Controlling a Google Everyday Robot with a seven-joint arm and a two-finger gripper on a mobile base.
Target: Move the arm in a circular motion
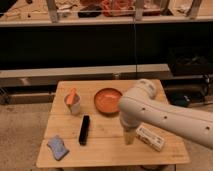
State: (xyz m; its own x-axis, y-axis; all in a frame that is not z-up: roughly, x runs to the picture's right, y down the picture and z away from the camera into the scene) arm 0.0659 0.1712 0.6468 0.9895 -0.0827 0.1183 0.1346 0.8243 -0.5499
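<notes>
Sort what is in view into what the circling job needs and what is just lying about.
Belongs to the job:
- the arm
- its gripper, high over the table's front right, beside the white box

Just lying about:
- orange bowl
- cup with an orange thing in it
- black bar
- blue sponge
- white box
- wooden table
</notes>
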